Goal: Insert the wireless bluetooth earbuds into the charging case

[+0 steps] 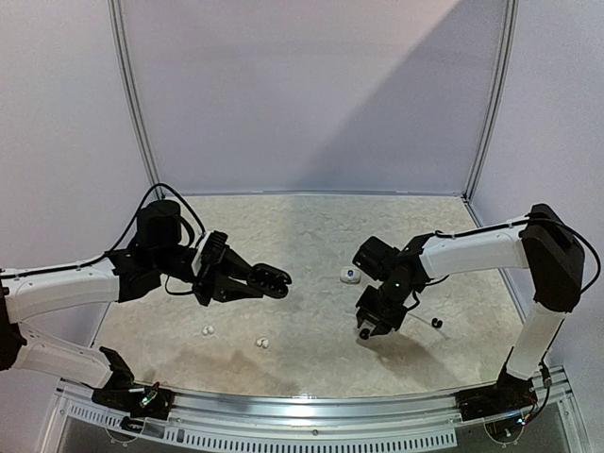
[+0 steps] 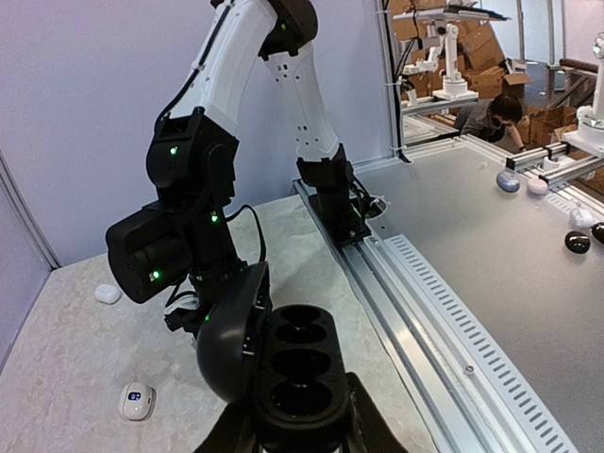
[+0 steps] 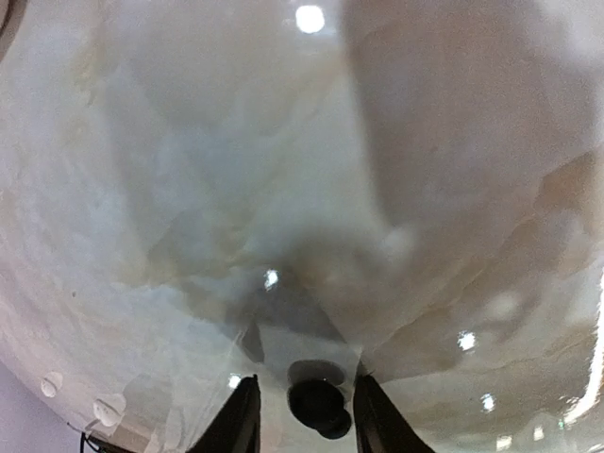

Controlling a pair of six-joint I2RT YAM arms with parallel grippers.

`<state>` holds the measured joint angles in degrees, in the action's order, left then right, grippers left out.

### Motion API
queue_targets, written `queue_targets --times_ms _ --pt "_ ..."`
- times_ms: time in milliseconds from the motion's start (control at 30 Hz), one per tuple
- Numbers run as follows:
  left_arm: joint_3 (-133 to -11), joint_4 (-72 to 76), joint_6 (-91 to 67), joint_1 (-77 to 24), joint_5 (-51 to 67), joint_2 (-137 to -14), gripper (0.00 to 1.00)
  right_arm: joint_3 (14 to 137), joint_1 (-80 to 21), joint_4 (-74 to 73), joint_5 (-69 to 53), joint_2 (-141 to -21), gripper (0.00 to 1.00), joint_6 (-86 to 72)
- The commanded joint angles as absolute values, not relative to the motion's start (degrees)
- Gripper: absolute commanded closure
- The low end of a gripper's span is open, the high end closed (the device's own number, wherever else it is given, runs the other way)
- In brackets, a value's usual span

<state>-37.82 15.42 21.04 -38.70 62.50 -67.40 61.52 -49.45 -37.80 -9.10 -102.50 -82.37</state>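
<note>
The right end effector (image 3: pixel 307 420) points down close over the table (image 1: pixel 311 226) with a black earbud (image 3: pixel 318 408) between its fingertips. The jaws stand slightly wider than the bud, so I cannot tell whether it is pinched or let go. The left end effector (image 2: pixel 300 436) is clenched on the open black charging case (image 2: pixel 300 363), held above the table. From the bud, the case lies toward the robot's left across the middle gap, its long axis pointing roughly at the right arm. A white case (image 1: pixel 349 275) sits between the arms. A second black earbud (image 1: pixel 436 323) lies just right of the right end effector. Two white earbuds (image 1: pixel 207 330) lie nearer the left arm.
</note>
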Motion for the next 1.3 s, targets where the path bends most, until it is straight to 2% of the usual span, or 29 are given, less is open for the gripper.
queue_targets --times_ms 0,133,400,533,567,700,767,933,1267 --pt "-37.16 16.25 21.52 -38.06 62.29 -66.69 1.00 63.27 -50.17 -36.29 -9.90 -102.47 0.63 -80.09" --pt "-37.22 16.36 21.53 -38.06 62.38 -66.80 1.00 63.58 -49.70 -38.27 -10.00 -101.87 0.62 -77.92" --pt "-37.37 15.48 21.45 -38.06 62.11 -66.56 1.00 69.88 -47.73 -48.57 -8.20 -101.66 0.53 -69.45" --pt "-37.61 15.33 21.45 -38.06 61.96 -66.62 1.00 79.48 -46.82 -53.23 -7.21 -103.13 0.53 -53.14" --pt "-37.74 15.30 21.42 -38.06 61.90 -66.71 1.00 82.96 -46.89 -55.38 -7.36 -104.97 0.55 -48.86" --pt "-38.23 14.93 20.99 -38.06 60.74 -66.20 1.00 92.21 -46.91 -61.29 -7.01 -114.24 0.77 -30.00" --pt "-38.36 13.78 21.20 -37.97 60.19 -65.62 1.00 94.19 -46.90 -61.50 -7.82 -118.27 0.82 -23.98" --pt "-38.41 9.97 21.62 -37.89 58.67 -63.72 1.00 93.99 -46.95 -61.96 -9.82 -122.60 0.90 -19.50" --pt "-38.76 9.40 21.62 -37.88 58.42 -64.01 1.00 80.79 -49.41 -58.91 -11.62 -116.68 0.95 -24.79"
